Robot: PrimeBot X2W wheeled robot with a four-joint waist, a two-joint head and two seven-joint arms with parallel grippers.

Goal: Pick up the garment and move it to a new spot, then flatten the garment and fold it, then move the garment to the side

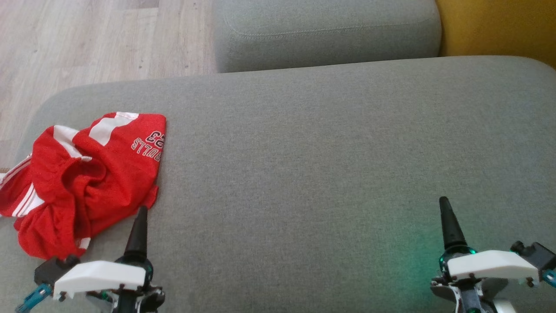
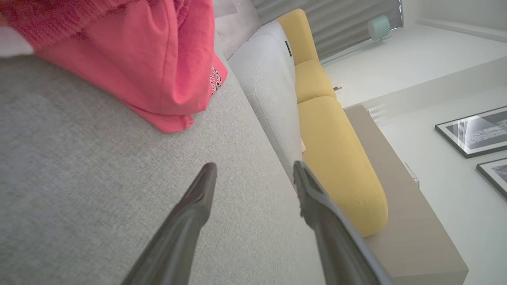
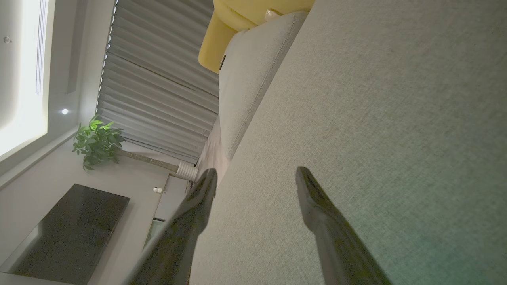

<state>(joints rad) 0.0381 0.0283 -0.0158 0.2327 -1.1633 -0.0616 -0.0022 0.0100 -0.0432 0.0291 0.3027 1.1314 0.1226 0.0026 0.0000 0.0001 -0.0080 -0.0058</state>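
The garment (image 1: 89, 176) is a red jersey with white stripes and lettering, lying crumpled at the left end of a grey sofa seat (image 1: 312, 165). My left gripper (image 1: 140, 217) hovers just beside its near right edge, open, nothing between its fingers. In the left wrist view the red cloth (image 2: 150, 59) lies ahead and to the left of the open left gripper (image 2: 255, 174), apart from it. My right gripper (image 1: 445, 208) hangs over bare seat at the lower right, far from the garment; in its wrist view the right gripper (image 3: 256, 176) stands open and empty.
A grey back cushion (image 1: 325, 34) lies beyond the seat, with a yellow cushion (image 1: 499, 26) to its right. Wooden floor (image 1: 87, 39) shows past the seat's far left edge. The garment's left part hangs near the seat's left edge.
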